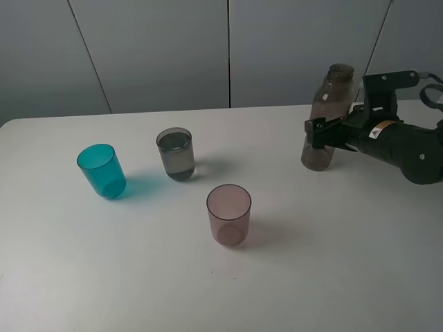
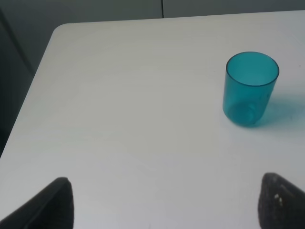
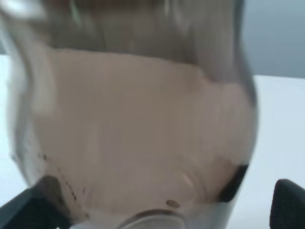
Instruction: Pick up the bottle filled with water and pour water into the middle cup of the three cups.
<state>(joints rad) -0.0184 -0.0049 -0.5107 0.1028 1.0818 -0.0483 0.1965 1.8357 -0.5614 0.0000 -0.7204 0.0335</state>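
Observation:
The bottle stands on the table at the right, smoky brown and uncapped. It fills the right wrist view as the bottle. My right gripper reaches around its lower half from the right. The jaws stand wide, and a gap shows between one finger and the bottle wall. Of the three cups, the middle cup is smoky grey and holds water. The teal cup sits to its left and the pinkish cup nearer the front. My left gripper hangs open over the table, short of the teal cup.
The white table runs to a rounded back-left corner, with grey wall panels behind it. Only the right arm's black body shows in the high view, at the right edge.

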